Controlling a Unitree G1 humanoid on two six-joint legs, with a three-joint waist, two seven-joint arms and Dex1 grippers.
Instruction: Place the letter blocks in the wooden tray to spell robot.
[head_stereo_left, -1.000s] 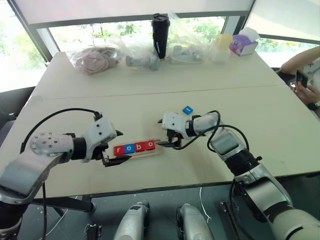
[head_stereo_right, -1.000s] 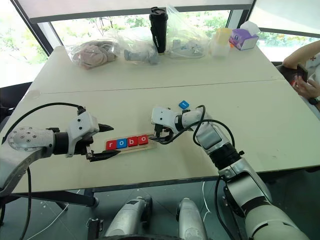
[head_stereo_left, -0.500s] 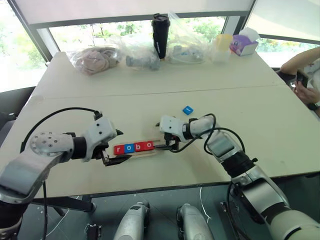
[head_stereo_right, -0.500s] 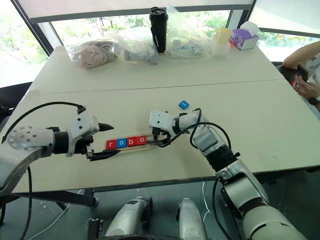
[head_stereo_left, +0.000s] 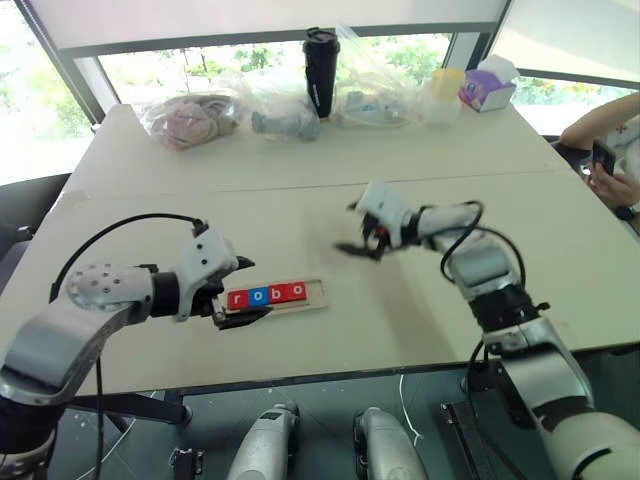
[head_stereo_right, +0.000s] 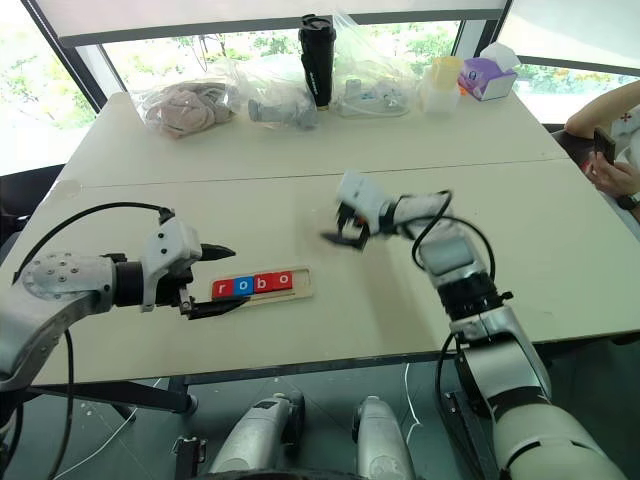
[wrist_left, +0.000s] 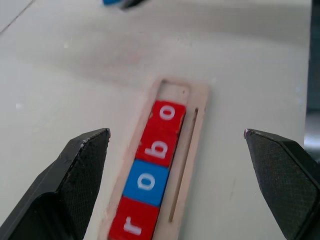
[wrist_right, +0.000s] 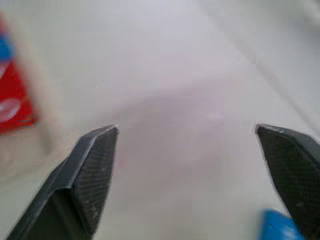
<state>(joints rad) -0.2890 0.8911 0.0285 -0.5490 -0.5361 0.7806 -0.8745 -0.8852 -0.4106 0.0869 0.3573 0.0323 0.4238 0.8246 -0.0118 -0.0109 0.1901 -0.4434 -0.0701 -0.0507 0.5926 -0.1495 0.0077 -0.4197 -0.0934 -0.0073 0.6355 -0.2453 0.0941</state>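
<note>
Both tools gape empty, wooden tray holding four letter blocks

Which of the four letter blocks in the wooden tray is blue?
The first o, second in the wooden tray, is blue; r, b and the last o are red.

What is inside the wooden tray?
The wooden tray holds four letter blocks spelling "robo": red, blue, red, red. The last slot is bare. Nothing covers them.
</note>
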